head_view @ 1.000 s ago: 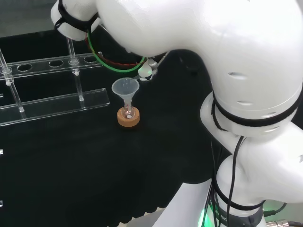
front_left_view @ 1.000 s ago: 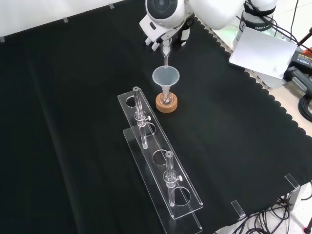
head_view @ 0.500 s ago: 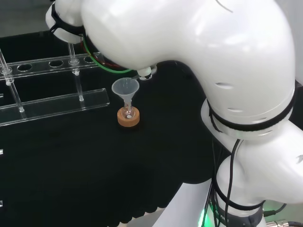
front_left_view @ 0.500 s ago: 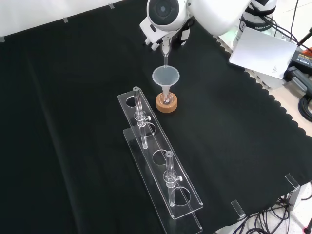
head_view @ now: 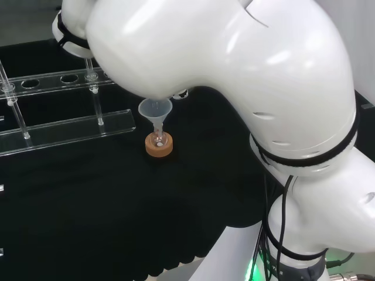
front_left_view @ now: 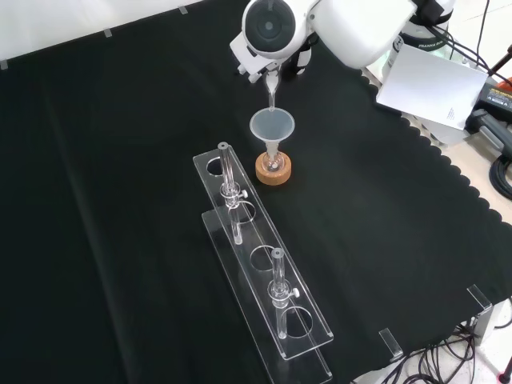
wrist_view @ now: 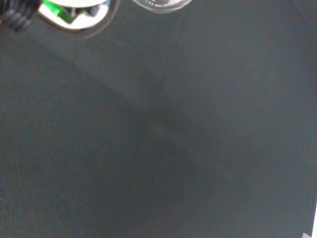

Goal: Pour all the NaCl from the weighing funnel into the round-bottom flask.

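Weighing funnel (front_left_view: pixel 271 94): thin, light, likely fragile glass; hold by its wide end, spout over the plastic funnel (front_left_view: pixel 272 128). Hand is holding it.

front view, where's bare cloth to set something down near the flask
In the front view, the black cloth is bare left of the clear rack, and also right of the cork ring, out to the scalloped edge. It is crowded where the funnel stands in the flask, with the weighing funnel's stem above and the rack just below.
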`<act>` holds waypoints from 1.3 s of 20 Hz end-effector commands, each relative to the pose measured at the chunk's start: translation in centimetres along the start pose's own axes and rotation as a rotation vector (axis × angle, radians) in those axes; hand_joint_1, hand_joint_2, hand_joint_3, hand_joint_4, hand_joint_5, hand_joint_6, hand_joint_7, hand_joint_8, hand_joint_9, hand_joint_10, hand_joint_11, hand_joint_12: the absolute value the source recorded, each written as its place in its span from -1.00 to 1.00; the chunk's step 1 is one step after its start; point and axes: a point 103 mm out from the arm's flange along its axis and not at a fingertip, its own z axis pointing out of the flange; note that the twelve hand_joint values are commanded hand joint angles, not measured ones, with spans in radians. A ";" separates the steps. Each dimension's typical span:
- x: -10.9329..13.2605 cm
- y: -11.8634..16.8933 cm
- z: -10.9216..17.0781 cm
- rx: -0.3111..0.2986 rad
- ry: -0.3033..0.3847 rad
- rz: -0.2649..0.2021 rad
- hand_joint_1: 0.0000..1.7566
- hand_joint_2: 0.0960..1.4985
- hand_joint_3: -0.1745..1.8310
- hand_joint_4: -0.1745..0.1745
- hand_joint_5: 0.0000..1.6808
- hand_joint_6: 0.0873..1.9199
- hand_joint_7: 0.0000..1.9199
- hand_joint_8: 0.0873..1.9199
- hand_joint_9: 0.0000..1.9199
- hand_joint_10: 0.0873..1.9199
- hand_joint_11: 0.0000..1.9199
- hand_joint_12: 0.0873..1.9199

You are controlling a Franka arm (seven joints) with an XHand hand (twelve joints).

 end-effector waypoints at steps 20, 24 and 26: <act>0.4 -0.4 -1.6 0.025 -0.122 0.016 0.26 -0.18 -0.19 1.00 0.49 -0.33 -0.18 -0.39 0.32 -0.98 0.07 -0.12; 0.6 -0.5 -1.8 0.023 -0.145 0.016 0.26 -0.18 -0.19 1.00 0.49 -0.33 -0.18 -0.39 0.32 -0.98 0.07 -0.12; 0.7 -0.5 -2.1 0.021 -0.156 0.018 0.26 -0.18 -0.19 1.00 0.49 -0.33 -0.18 -0.39 0.32 -0.98 0.07 -0.12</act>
